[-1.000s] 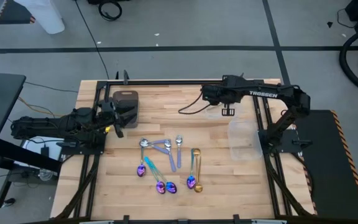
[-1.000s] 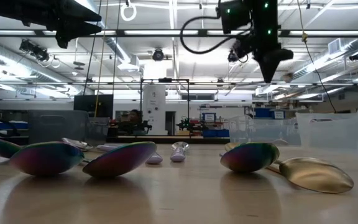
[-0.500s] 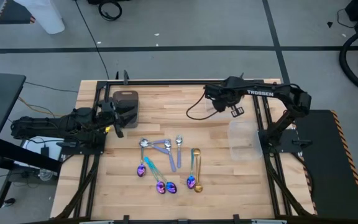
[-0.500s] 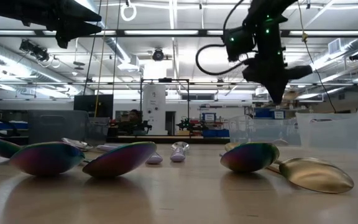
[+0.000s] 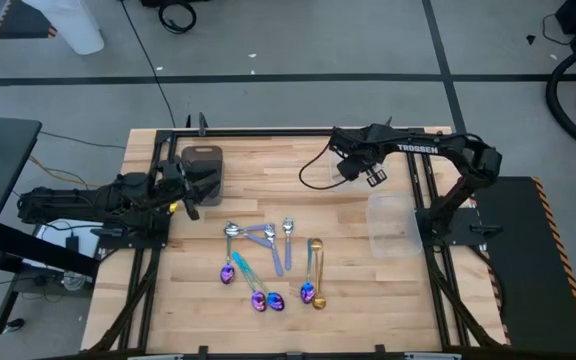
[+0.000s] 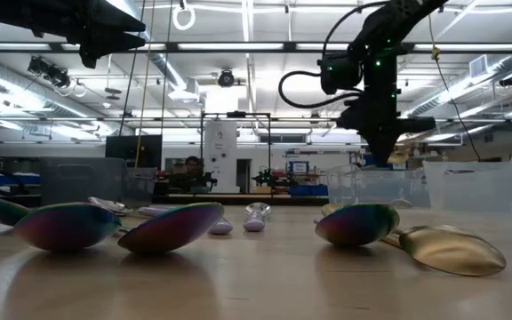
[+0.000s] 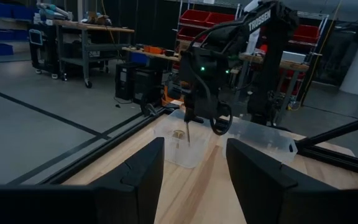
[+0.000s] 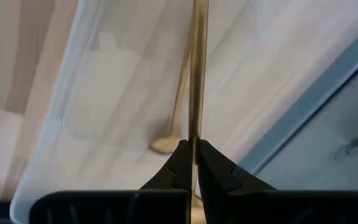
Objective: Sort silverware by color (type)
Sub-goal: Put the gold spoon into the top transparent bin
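My right gripper hangs at the table's far right, pointing steeply down and shut on a gold spoon. Under it stands a clear container with another gold spoon lying on its floor. Silver spoons, iridescent spoons and a gold one lie flat on the table's middle. The low view shows their bowls up close. My left gripper waits open at the left edge, level, touching nothing. My right gripper pinches the gold spoon's slim handle between its two fingertips. The handle runs on past the fingers along their line and hangs down, clear, above the clear container. Its bowl does not show.
A dark grey tray sits at the far left beside my left gripper. A second clear container stands at the right edge. Bare wood lies along the near edge and between the spoons and the containers.
My right gripper has sunk toward the clear container while rolling about its own line, and now points more steeply down. It has stayed shut on the gold spoon. The spoons on the table have not moved.
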